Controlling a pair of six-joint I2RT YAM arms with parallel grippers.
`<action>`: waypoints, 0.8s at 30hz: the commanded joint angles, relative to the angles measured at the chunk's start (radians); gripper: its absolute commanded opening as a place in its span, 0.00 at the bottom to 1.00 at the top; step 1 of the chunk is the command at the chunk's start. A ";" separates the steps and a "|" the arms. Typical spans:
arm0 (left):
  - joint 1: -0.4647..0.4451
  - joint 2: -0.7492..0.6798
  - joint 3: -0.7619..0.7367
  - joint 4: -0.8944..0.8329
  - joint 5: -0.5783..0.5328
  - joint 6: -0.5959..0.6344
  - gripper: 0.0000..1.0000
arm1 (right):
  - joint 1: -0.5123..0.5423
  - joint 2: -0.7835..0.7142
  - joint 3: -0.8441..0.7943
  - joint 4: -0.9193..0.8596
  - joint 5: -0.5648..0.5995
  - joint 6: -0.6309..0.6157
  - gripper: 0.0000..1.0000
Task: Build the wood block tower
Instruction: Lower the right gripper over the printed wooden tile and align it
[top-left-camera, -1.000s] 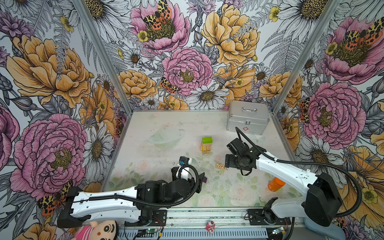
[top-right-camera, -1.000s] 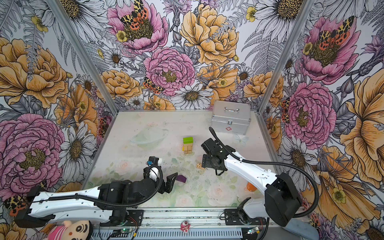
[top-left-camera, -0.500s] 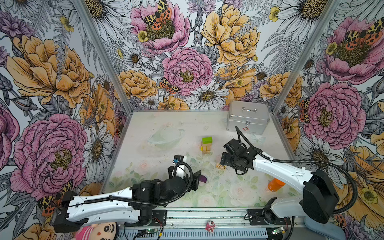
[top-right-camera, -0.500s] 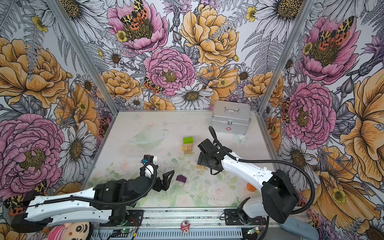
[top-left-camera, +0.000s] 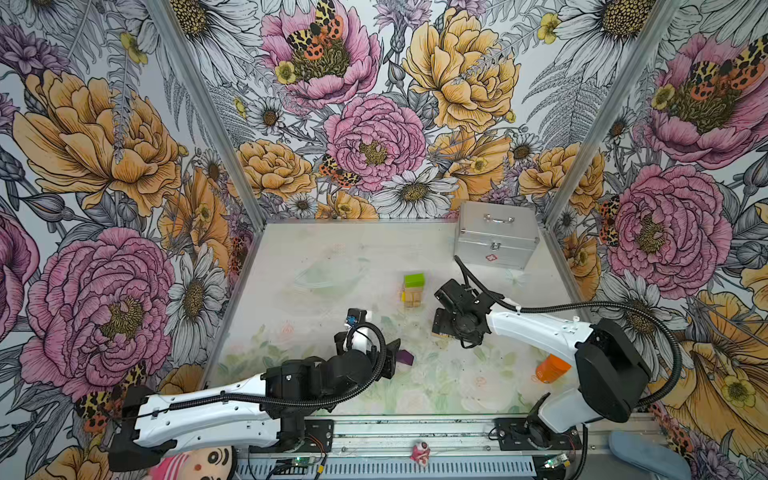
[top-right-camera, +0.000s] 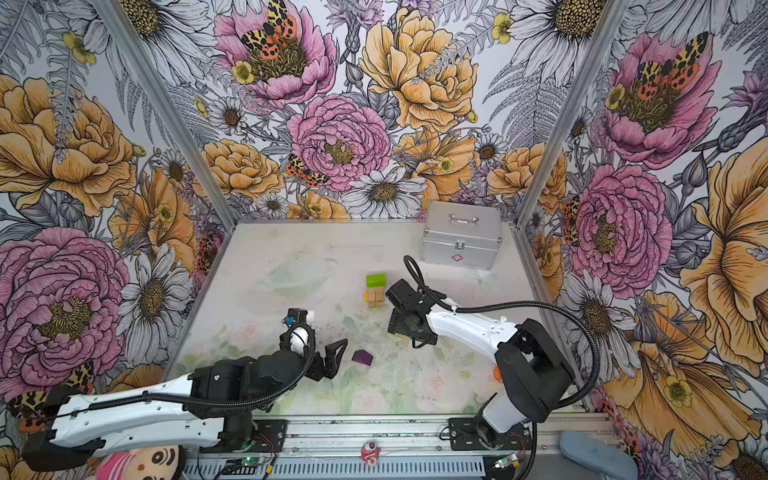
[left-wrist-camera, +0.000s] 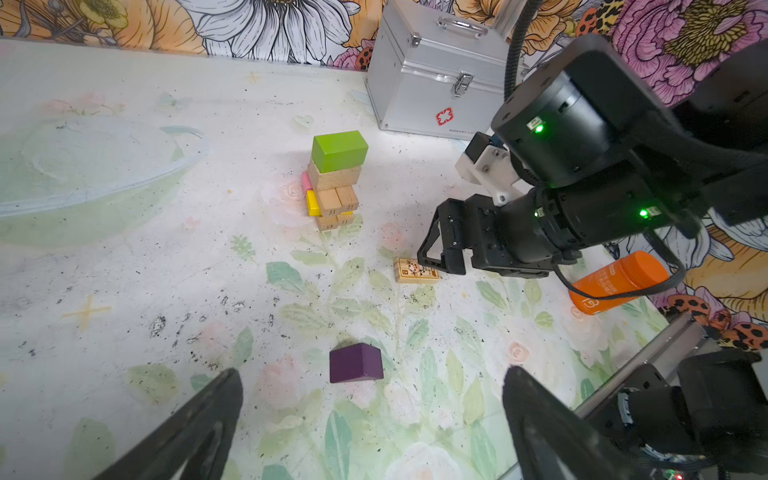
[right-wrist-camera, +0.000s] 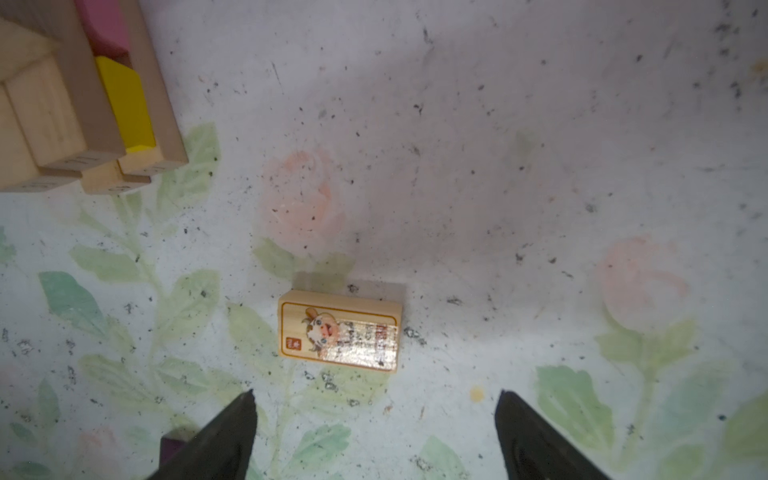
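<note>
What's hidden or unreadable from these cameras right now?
- Printed block: mostly under the right gripper in both top views; small text glared out in right wrist view.
- Tower: cut by right wrist view's edge; green block unseen there.
- Purple block: only a corner in right wrist view, behind a finger.
- Bottle: mostly behind right arm in top right view.

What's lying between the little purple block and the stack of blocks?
Nothing: the left wrist view shows only bare table between the purple block and the tower; the tan picture block lies off to one side.
</note>
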 joint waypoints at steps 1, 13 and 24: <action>0.009 -0.018 -0.021 0.015 0.030 0.013 0.99 | 0.013 0.035 0.048 0.021 -0.016 0.010 0.92; 0.083 -0.088 -0.066 0.014 0.070 0.014 0.99 | 0.030 0.131 0.104 0.026 -0.023 0.009 0.92; 0.095 -0.119 -0.080 0.009 0.081 0.016 0.99 | 0.030 0.171 0.108 0.024 -0.005 0.012 0.91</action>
